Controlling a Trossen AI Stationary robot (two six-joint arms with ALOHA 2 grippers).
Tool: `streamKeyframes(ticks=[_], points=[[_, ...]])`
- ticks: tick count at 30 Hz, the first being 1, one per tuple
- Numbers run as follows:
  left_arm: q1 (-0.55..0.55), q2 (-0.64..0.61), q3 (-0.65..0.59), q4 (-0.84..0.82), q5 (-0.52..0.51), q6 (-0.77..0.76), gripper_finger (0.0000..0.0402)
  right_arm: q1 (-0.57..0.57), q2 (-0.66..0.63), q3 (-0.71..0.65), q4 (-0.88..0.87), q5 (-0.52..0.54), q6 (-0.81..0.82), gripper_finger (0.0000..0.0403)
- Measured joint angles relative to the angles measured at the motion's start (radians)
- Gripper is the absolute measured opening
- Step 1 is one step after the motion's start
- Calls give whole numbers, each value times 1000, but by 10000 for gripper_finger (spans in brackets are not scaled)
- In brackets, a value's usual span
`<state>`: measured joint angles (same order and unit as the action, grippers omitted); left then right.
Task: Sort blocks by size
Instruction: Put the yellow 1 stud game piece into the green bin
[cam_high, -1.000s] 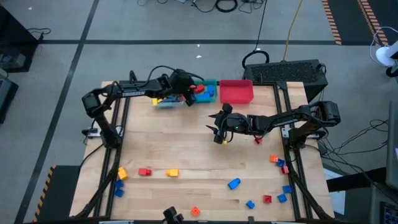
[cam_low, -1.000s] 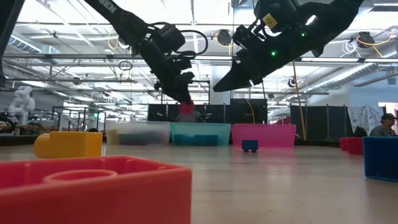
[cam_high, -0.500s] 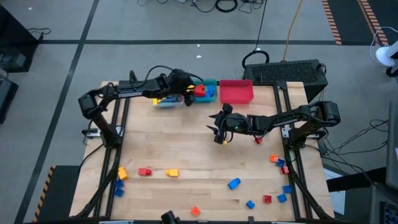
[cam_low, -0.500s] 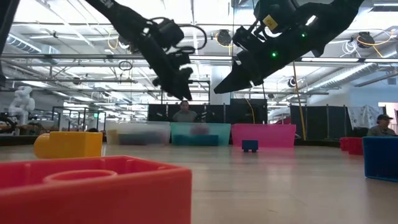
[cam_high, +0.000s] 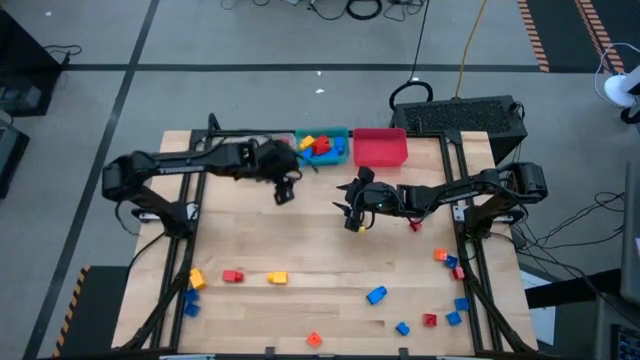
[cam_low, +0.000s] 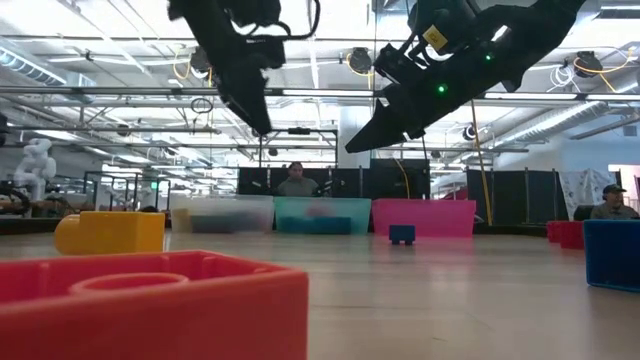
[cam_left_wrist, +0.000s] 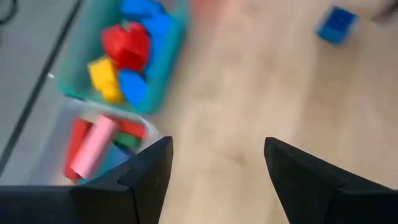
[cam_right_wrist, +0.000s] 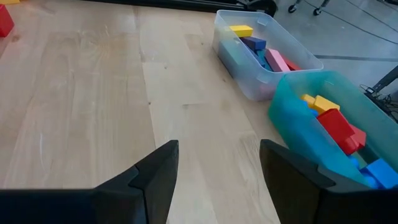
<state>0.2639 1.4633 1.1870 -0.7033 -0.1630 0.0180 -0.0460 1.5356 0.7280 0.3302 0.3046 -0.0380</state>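
Blocks lie loose on the near half of the table, among them a red one (cam_high: 233, 276), a yellow one (cam_high: 277, 278) and a blue one (cam_high: 376, 295). More blocks, red, yellow and blue, lie in the teal bin (cam_high: 340, 133) at the far edge. My left gripper (cam_high: 283, 194) hangs open and empty over bare wood, just near of the clear bin (cam_left_wrist: 93, 146) and the teal bin (cam_left_wrist: 163, 71). My right gripper (cam_high: 347, 214) hangs open and empty over the table's middle, pointing left across the table.
A red bin (cam_high: 380, 148) stands right of the teal one at the far edge. Several blocks cluster near the right edge (cam_high: 455, 300), with a small red one (cam_high: 414, 226) beside my right arm. A red block (cam_low: 150, 305) and a yellow one (cam_low: 110, 232) sit close to the low camera.
My left gripper has let go of a red block over the teal bin, and the block now lies among the others there. The gripper has then drawn back toward the table's near-left and risen. My right arm has kept still.
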Motion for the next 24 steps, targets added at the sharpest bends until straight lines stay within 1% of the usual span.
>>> streamKeyframes(ticks=[5, 9, 18, 24], points=[[-111, -24, 0, -115, -4, -95, 255, 0, 0, 0, 0, 0, 0, 210], [-209, -25, 0, -192, -3, -208, 255, 0, 0, 0, 0, 0, 3, 210], [-433, -25, -32, -318, -4, -413, 255, 0, 0, 0, 0, 0, 12, 210], [-574, -25, -33, -356, -33, -566, 255, 0, 0, 0, 0, 0, 19, 210]])
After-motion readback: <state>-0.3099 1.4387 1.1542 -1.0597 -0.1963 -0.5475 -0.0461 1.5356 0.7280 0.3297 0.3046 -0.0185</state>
